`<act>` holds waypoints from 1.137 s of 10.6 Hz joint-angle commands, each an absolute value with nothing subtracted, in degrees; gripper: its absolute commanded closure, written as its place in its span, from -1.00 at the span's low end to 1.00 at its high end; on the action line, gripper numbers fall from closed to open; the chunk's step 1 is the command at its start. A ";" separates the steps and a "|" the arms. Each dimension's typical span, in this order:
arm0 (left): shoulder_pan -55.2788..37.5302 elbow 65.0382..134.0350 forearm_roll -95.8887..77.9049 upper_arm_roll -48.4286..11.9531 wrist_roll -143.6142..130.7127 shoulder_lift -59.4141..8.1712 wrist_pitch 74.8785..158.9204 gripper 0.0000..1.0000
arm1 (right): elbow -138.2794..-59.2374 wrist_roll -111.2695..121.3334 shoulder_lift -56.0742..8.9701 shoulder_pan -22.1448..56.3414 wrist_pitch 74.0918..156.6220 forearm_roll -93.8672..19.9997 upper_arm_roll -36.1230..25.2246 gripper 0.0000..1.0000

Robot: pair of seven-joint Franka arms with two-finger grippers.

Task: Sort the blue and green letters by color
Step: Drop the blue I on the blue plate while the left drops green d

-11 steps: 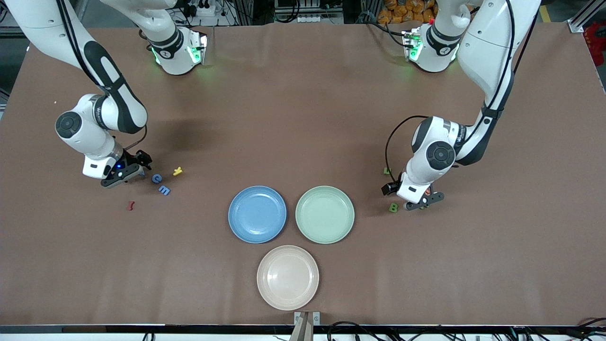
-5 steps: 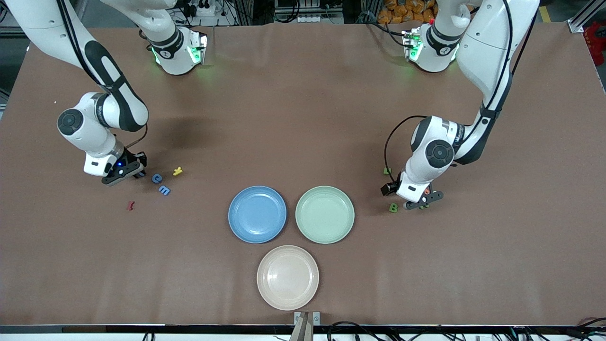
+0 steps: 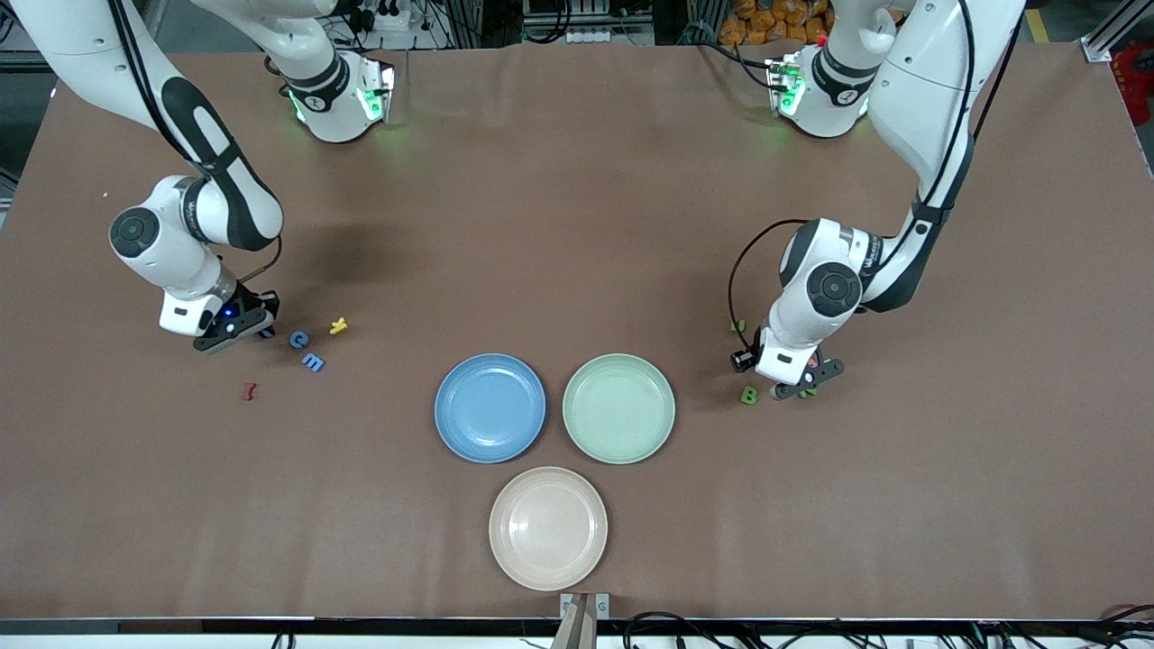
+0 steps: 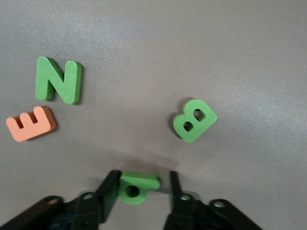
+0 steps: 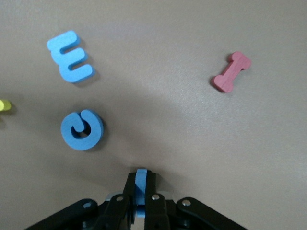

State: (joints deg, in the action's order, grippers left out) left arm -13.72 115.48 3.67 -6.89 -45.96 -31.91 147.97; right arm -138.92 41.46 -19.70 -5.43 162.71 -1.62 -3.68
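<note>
Right pincer (image 5: 139,199) clenches a blue letter (image 5: 140,184); left pincer (image 4: 140,191), part-closed, straddles a green letter (image 4: 136,186).

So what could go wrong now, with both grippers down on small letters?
The left gripper has a green letter between its jaws, which touch only one side; closing may push it sideways. The right gripper is shut on a blue letter held by its thin edge, so it could twist or slip when lifted. The blue e lies close and could be knocked.
</note>
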 commanded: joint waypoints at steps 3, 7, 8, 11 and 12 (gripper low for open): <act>-14.85 115.23 6.59 -6.33 -49.57 -31.73 148.97 1.00 | -127.73 32.98 -16.88 -2.65 141.81 -2.64 -2.90 1.00; -14.68 112.86 6.59 -6.42 -50.61 -30.24 148.80 1.00 | -118.76 13.41 -18.54 6.57 136.68 -2.64 -2.81 1.00; -14.76 111.46 6.59 -6.50 -52.45 -30.23 148.80 1.00 | -116.39 8.84 -19.59 8.77 135.02 -2.64 -2.81 1.00; -15.29 107.24 6.59 -7.03 -57.81 -30.67 148.71 1.00 | -108.66 -4.44 -25.55 16.15 134.47 -2.64 -2.81 1.00; -16.51 105.57 6.42 -7.03 -60.79 -31.20 148.80 1.00 | -105.76 -7.61 -27.66 18.52 134.47 -2.64 -2.81 0.99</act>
State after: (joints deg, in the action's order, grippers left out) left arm -14.36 108.55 4.78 -7.23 -53.84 -30.86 148.73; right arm -113.83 -0.32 -21.16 14.28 135.57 -2.05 -2.44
